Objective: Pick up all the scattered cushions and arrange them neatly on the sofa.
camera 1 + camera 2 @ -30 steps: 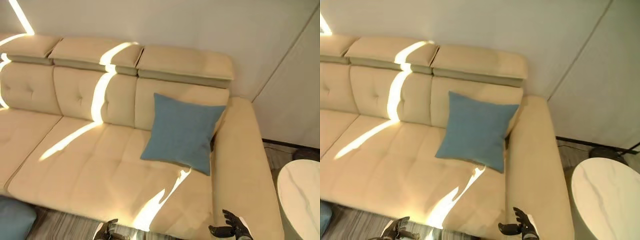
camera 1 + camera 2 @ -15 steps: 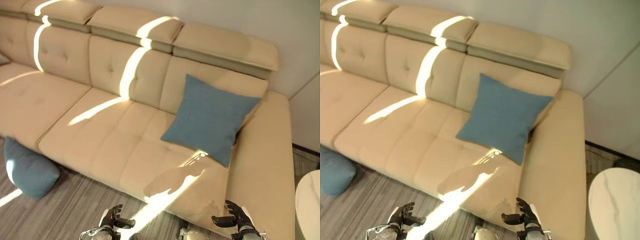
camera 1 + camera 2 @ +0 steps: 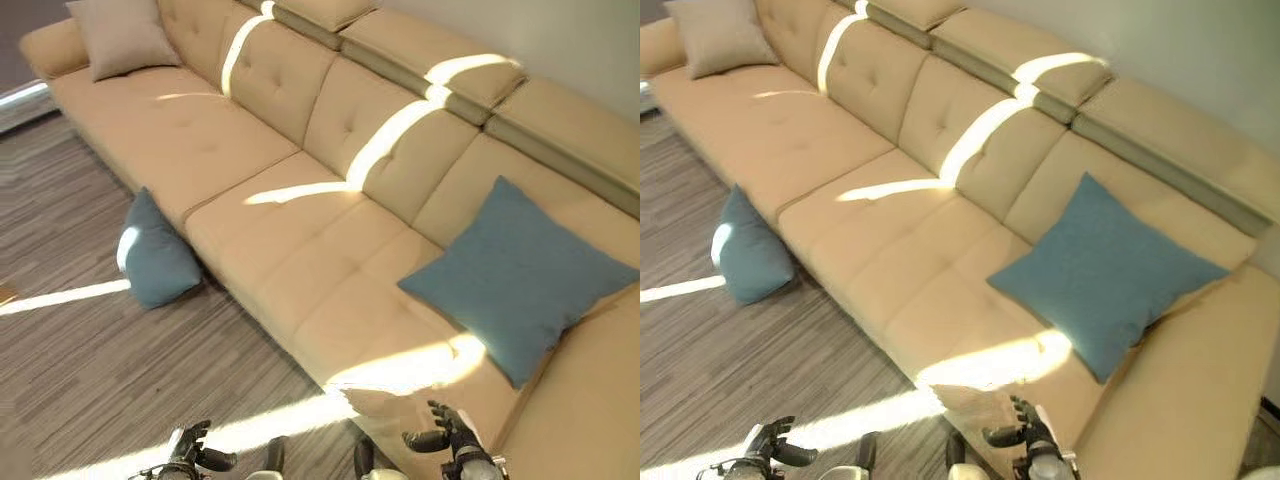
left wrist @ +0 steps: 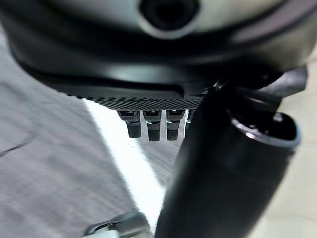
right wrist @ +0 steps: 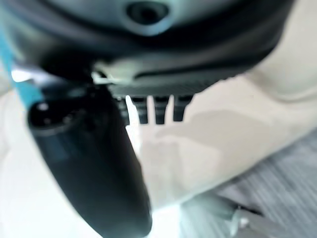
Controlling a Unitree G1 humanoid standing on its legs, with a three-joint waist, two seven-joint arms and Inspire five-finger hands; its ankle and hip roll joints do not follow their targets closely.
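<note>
A: Where are the cushions?
B: One blue cushion (image 3: 518,276) leans on the sofa (image 3: 300,250) backrest at its right end. Another blue one (image 3: 152,256) sits on the floor (image 3: 90,370) against the sofa front. A beige cushion (image 3: 122,36) rests at the far left end.
A: The hands?
B: Left hand (image 3: 188,452) and right hand (image 3: 445,436) hang low with relaxed, spread fingers, holding nothing.

striped wood floor (image 3: 90,370), sunlight streaks, pale wall (image 3: 560,35)

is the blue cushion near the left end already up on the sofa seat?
No, that blue cushion sits on the wood floor, leaning against the sofa front.
</note>
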